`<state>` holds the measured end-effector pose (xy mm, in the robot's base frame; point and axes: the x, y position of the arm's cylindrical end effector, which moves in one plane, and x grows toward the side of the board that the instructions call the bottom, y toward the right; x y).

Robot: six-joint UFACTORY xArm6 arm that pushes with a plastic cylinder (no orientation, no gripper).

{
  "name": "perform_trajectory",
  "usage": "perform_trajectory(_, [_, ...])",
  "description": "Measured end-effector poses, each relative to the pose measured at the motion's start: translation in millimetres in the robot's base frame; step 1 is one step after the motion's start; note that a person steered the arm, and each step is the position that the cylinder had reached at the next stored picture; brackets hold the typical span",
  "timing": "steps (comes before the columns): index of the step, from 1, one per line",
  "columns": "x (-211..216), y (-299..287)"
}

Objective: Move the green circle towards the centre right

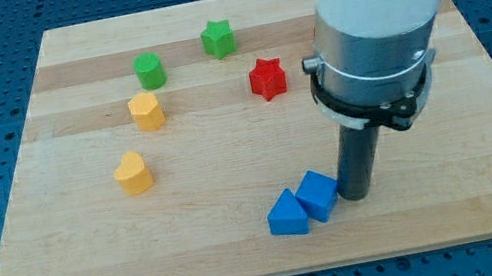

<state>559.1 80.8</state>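
The green circle [150, 71] sits on the wooden board [91, 236] at the upper left, just above a yellow block [147, 111]. My tip [356, 196] rests on the board at the lower right of centre, touching or almost touching the right side of a blue cube [318, 194]. The tip is far from the green circle, down and to the view's right of it.
A green star [218, 38] lies to the right of the green circle. A red star [267, 78] is near the centre top. A yellow heart [132, 173] is at the left. A blue triangle [287, 215] touches the blue cube. The arm's white and grey body [378, 23] hangs over the upper right.
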Motion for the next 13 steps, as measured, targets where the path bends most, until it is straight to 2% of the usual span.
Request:
perform_trajectory(3, [-6.1,-2.0])
perform_trajectory(5, [-60.4,4.5])
perform_trajectory(10, [-173.8,-157.4])
perform_trajectory(12, [-193.0,-224.9])
perform_trajectory(13, [-216.0,-237.2])
